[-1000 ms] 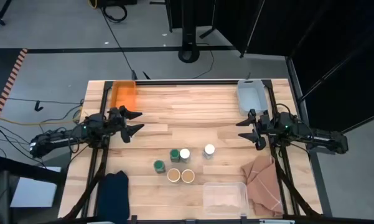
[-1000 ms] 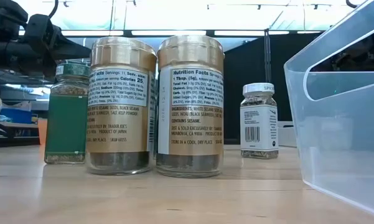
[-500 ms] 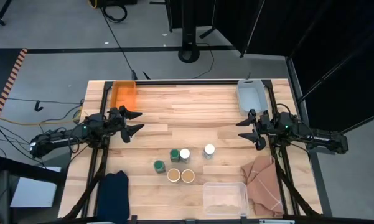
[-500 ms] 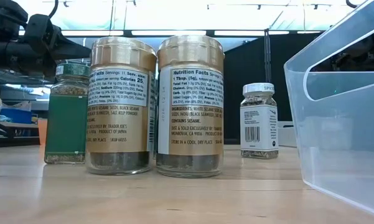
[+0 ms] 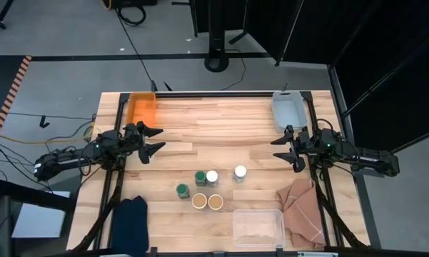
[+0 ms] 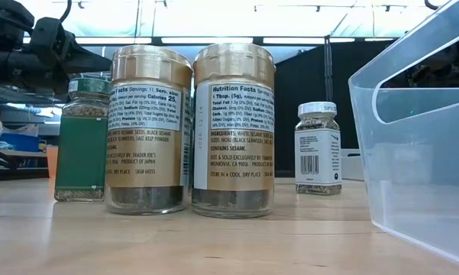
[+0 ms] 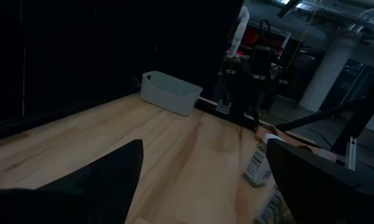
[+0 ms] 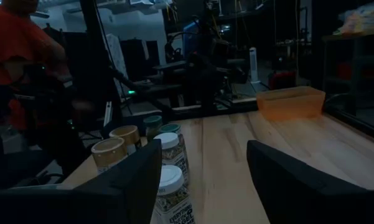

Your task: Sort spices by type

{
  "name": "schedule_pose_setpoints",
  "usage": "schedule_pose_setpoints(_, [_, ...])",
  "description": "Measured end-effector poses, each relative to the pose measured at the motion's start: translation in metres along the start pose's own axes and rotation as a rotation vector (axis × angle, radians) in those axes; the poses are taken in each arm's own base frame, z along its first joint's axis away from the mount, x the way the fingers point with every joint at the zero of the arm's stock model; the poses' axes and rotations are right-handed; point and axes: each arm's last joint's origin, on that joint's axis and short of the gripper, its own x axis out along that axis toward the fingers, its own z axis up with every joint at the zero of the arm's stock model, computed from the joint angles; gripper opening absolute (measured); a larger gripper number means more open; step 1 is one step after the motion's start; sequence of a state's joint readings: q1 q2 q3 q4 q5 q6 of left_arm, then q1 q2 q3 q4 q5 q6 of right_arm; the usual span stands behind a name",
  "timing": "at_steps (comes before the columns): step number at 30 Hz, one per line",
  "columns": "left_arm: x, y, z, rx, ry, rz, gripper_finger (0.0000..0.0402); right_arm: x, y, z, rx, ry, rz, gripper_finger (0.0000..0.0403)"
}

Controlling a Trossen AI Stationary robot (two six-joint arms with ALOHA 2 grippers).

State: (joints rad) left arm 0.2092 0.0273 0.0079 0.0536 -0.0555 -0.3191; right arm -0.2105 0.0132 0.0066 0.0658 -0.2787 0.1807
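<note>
Wooden table (image 5: 221,128) seen from above, with both arms waiting at its sides. The left pincer (image 5: 154,141) hovers over the table's left part, its two fingers spread apart and holding nothing; the right pincer (image 5: 281,148) hovers over the right part, likewise spread and empty.

A clear plastic bin (image 5: 258,226) sits at the near edge, nearer the right pincer, with a tan cloth (image 5: 300,207) beside it. A grey bin (image 5: 289,109) lies just behind the right pincer, an orange bin (image 5: 142,108) just behind the left pincer, and a dark cloth (image 5: 130,216) lies at the near edge on the left pincer's side.

The six spice jars stand clustered between the two pincers, toward the near edge and apart from both. Two tan-lidded jars (image 5: 199,201) (image 5: 215,202) stand side by side nearest that edge. One green-lidded jar (image 5: 183,190) stands just beside them on the left pincer's side; the second green-lidded jar (image 5: 200,178) touches a white-lidded jar (image 5: 212,176). The other white-lidded jar (image 5: 240,172) stands alone, closest to the right pincer.

In the low view the tan-lidded jars' labels read "Nutrition Facts", "Calories 25", "CONTAINS SESAME", "TRADER JOE'S", "PRODUCT OF JAPAN", "MONROVIA, CA" and "STORE IN A COOL, DRY PLACE". The white-lidded jar there carries a barcode.
</note>
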Motion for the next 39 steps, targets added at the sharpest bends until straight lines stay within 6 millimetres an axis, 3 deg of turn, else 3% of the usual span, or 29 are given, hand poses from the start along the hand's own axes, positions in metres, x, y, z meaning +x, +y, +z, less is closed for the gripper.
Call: schedule_pose_setpoints(39, [0.0000, -0.0009, 0.0027, -0.002, -0.028, -0.009, 0.0347, 0.0000, 0.0000, 0.0001, 0.000, 0.000, 0.000, 0.0243])
